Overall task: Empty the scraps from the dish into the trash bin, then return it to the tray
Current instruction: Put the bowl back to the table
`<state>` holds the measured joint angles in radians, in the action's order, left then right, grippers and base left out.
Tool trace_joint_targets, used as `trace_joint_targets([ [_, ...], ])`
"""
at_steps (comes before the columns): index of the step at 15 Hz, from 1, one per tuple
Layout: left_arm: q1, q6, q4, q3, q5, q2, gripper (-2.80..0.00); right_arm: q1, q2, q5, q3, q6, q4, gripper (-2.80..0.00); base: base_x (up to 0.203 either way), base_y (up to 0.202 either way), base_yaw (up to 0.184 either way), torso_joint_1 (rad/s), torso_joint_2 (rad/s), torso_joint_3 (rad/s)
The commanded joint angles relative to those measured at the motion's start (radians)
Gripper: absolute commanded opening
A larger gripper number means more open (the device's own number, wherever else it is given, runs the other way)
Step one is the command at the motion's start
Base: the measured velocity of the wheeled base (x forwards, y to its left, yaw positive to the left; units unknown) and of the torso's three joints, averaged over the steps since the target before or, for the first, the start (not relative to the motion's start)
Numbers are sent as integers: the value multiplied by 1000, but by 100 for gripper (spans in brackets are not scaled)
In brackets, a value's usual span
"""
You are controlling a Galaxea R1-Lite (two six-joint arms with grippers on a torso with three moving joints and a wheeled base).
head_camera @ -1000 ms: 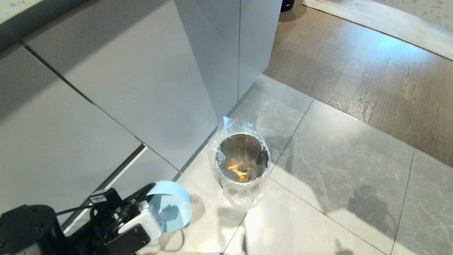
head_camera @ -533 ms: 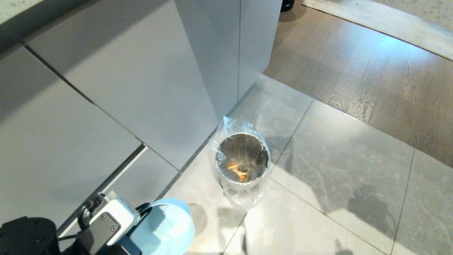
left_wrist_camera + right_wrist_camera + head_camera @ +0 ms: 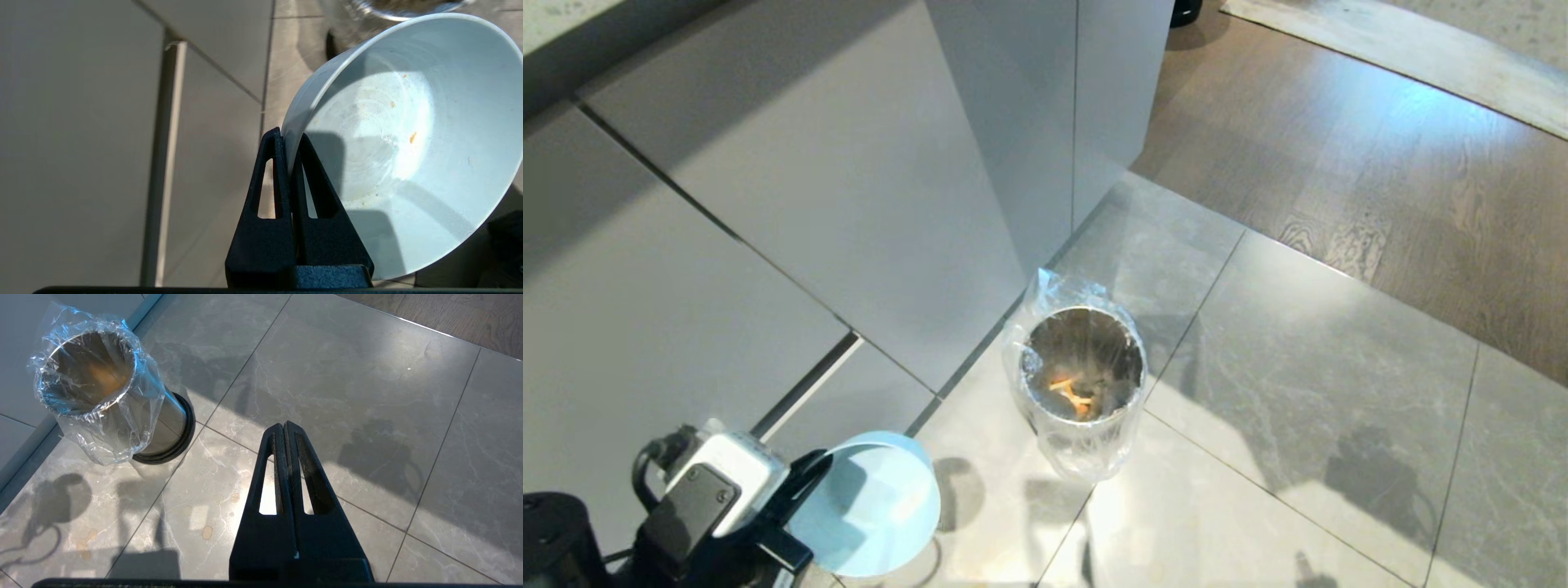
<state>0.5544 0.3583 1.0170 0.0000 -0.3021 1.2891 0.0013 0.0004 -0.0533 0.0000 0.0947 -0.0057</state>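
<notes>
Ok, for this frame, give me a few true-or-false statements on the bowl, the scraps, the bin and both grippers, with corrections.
1. The left gripper pinches the dish by its rim. True.
2. The dish is full of scraps. False: only tiny specks cling inside.
3. The scraps lie inside the trash bin. True.
4. The right gripper holds the bin's liner. False: it is shut on nothing, above bare floor.
5. The dish sits on a tray. False: it is held beside the bin.

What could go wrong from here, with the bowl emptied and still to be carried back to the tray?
1. The left gripper pinches only the thin rim of the dish, and the glossy wall could slip from the jaws during the carry.
2. Small orange specks cling inside the dish, so it may return not fully clean.
3. The trash bin stands close beside the held dish; a wide swing might knock it over and spill the scraps.
</notes>
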Motion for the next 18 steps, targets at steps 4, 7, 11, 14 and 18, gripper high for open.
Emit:
trace_joint_targets([
  [4,-139,-114,-197,0,20,-211,-280,0,0,0,0,1,0,-280,0,0,0,0,0,0],
  [7,-197,-184,-392,0,30,-371,-280,0,0,0,0,1,0,-280,0,0,0,0,0,0],
  [11,-331,-219,-632,0,97,-584,-280,0,0,0,0,2,0,-280,0,0,0,0,0,0],
  [14,-446,-224,-759,0,222,-710,-280,0,0,0,0,2,0,-280,0,0,0,0,0,0],
  [18,-496,-243,-926,0,272,-894,-280,0,0,0,0,0,0,-280,0,0,0,0,0,0],
])
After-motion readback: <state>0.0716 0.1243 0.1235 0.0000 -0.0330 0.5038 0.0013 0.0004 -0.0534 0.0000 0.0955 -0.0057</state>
